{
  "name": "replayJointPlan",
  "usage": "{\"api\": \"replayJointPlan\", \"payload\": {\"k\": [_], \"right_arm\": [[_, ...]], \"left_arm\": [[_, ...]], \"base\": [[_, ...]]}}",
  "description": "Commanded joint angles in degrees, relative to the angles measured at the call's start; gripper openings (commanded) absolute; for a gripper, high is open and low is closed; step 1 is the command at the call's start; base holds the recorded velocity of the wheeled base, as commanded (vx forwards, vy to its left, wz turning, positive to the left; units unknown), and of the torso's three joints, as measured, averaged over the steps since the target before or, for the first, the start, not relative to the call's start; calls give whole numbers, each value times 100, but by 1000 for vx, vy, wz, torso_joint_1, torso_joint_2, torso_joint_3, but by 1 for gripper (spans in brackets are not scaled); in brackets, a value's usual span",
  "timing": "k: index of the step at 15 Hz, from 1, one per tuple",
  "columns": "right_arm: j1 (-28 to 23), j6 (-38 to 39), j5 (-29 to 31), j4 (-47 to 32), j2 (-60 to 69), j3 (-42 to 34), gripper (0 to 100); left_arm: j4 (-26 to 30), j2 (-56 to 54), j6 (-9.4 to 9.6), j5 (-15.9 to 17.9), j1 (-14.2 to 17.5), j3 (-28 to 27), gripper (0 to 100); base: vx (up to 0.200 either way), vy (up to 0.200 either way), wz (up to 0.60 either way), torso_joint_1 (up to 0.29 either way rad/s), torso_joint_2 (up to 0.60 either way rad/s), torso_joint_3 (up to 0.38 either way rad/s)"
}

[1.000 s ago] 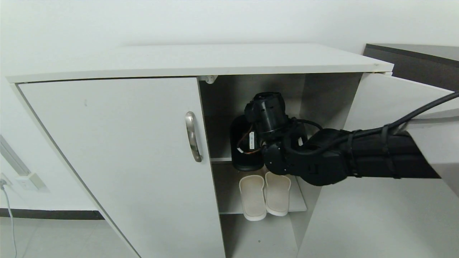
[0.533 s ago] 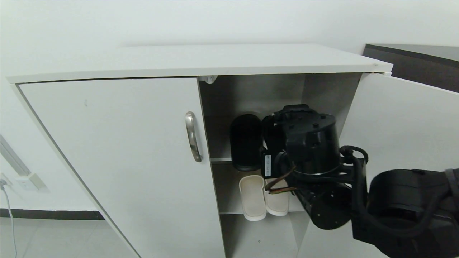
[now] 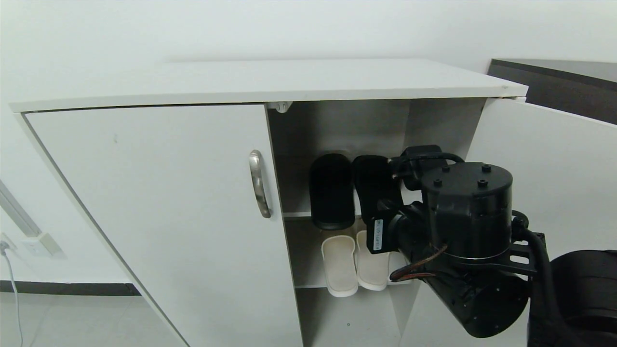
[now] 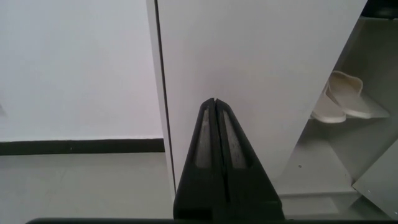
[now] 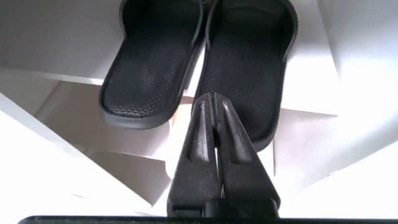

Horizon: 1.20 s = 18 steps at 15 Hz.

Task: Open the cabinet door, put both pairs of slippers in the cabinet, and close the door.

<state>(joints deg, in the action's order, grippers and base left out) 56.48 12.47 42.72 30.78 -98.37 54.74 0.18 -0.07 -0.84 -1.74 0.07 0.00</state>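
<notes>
Right gripper (image 5: 211,99): jaws are sitting pressed together, gripping nothing, just in front of the black slippers (image 5: 249,62) on the upper shelf. Left gripper (image 4: 214,102): jaws are likewise meeting, empty, facing the closed left door (image 4: 249,50). Both pairs are lying inside the cabinet (image 3: 289,82), long axes running front to back, toes pointing inward. The white slippers (image 3: 340,265) are resting on the shelf below, heels slightly overhanging its front edge. Judgement: only the door closing is remaining. The open right door (image 3: 544,159) is standing to the right of the right gripper, long axis vertical, hinged at the cabinet's right side; the right arm is nearer.
</notes>
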Motion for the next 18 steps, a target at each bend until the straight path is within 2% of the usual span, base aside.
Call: {"api": "replayJointPlan", "payload": {"k": [1, 17, 18], "right_arm": [[21, 1, 0, -2, -7, -7, 0], [-76, -34, 0, 24, -227, -112, 0], [-84, -34, 0, 24, -236, -112, 0]], "left_arm": [[-1, 7, -4, -1, 1, 0, 0], [-1, 7, -13, -1, 1, 0, 0], [-1, 7, -13, -1, 1, 0, 0]], "base": [[-200, 0, 0, 7, 7, 2], [-200, 0, 0, 2, 1, 4], [0, 0, 0, 0, 0, 0]]}}
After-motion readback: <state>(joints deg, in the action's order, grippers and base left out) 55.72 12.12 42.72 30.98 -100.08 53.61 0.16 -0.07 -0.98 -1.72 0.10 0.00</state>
